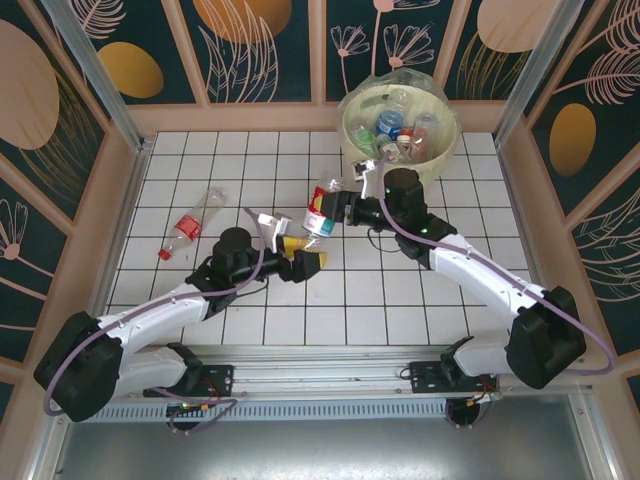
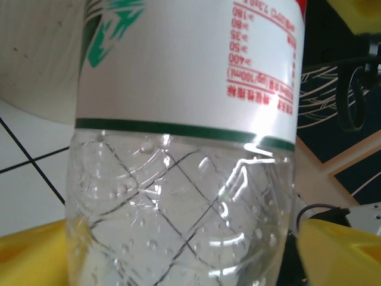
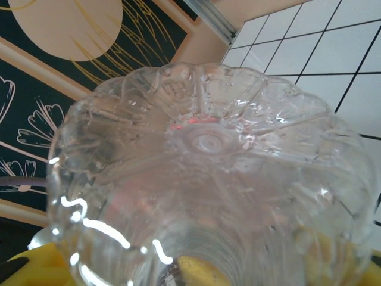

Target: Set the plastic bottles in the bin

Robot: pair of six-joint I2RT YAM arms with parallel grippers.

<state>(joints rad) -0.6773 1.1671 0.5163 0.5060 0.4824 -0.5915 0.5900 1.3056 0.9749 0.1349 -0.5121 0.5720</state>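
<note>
- Left pincer (image 1: 303,254) gapes released, its fingers flanking the clear bottle (image 1: 320,212), which is raised over mid-tabletop (image 1: 400,290), short of the bin (image 1: 348,135).
- Right pincer (image 1: 336,211) is clenched on that bottle, seemingly at its base end.
- Risk: thin plastic buckles or swivels in a one-end grip and drops before the rim.
- Risk: left fingers sit very near, so a crooked pull-away could knock it loose.
- Spare bottle (image 1: 190,228) lies far left, on the tabletop.
</note>
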